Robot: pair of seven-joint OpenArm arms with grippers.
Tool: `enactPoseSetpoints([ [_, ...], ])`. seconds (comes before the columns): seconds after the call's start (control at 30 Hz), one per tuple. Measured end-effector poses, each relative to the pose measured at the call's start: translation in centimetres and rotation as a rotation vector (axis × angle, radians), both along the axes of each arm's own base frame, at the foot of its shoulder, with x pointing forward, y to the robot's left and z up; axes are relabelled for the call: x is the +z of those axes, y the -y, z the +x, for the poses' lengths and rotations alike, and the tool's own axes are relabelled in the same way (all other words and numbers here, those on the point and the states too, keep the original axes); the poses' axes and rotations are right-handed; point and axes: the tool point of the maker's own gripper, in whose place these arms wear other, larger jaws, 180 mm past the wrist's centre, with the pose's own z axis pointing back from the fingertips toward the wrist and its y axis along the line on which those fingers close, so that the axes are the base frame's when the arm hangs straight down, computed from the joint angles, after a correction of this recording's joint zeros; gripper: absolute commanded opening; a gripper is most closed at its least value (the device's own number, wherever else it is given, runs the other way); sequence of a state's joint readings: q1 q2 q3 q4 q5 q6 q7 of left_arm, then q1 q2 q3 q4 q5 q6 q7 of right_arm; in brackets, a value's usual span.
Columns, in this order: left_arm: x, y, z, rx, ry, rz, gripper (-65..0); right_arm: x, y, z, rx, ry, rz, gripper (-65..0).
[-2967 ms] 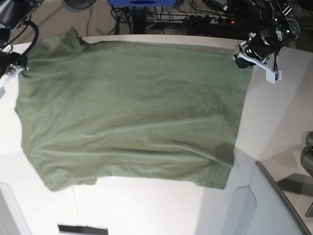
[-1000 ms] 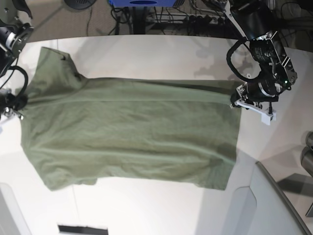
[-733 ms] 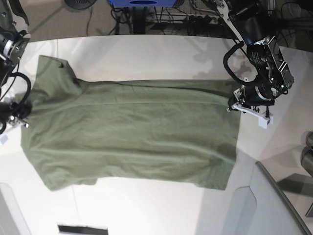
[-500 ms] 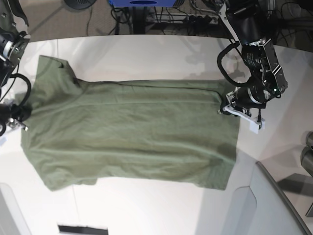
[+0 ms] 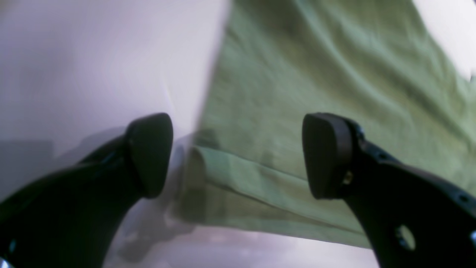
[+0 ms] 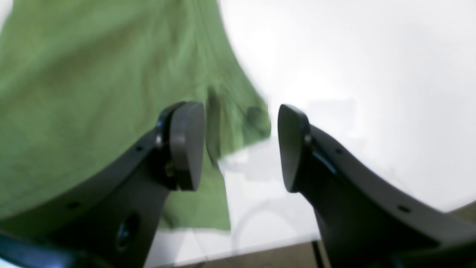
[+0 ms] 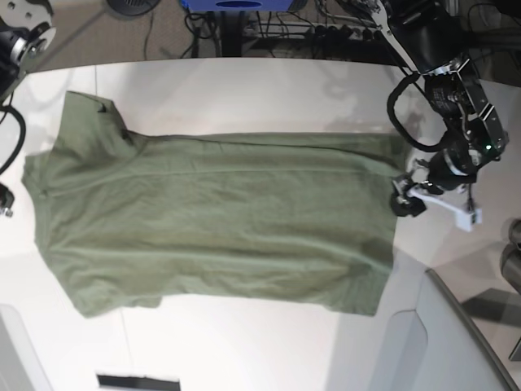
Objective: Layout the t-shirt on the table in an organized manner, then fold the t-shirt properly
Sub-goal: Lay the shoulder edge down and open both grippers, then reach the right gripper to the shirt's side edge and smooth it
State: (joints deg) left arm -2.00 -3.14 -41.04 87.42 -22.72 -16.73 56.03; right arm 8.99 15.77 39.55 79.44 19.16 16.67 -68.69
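Olive-green short-sleeved cotton t-shirt (image 7: 212, 220) spread flat across the large white table (image 7: 269, 98)
Both grippers stand parted and empty beside its edges, left gripper (image 5: 238, 156) over the hem, right gripper (image 6: 241, 145) by a corner, apparently so the cloth lies smooth for folding.

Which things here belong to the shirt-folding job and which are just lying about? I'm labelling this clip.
Job:
- t-shirt, lying folded lengthwise on the table
- table
- left claw, open over the shirt's edge
- right claw, open by the shirt's corner

Lying about:
- grey panel, beside the table
- cables on the floor behind
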Motion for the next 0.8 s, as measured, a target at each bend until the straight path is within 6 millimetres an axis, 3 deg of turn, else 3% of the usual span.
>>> enactPoseSetpoints([
  [0.13,1.8,-2.2,-3.0,-0.025,0.020,0.117,-12.5,-2.3,-3.8,-4.4,0.033,-0.051,0.015,-35.0],
  [0.27,1.2,-1.3,-6.1,-0.153,-0.016,0.176,-12.5,-4.7,-7.4,-7.8,0.033,-0.066,0.057,-34.2],
  [0.43,0.1,-2.0,-9.2,-0.197,-0.010,0.222,-12.7,-5.7,-8.8,-8.6,0.023,-0.054,0.077,-34.1],
  [0.6,-1.2,-2.0,-11.2,-0.186,-0.007,0.212,-12.7,-5.8,-8.6,-8.5,0.015,-0.048,0.079,-33.9],
  [0.8,-1.3,-2.6,-12.0,-0.186,-0.026,0.223,-12.7,-9.2,-9.2,-10.4,-0.012,-0.126,0.146,-34.1],
])
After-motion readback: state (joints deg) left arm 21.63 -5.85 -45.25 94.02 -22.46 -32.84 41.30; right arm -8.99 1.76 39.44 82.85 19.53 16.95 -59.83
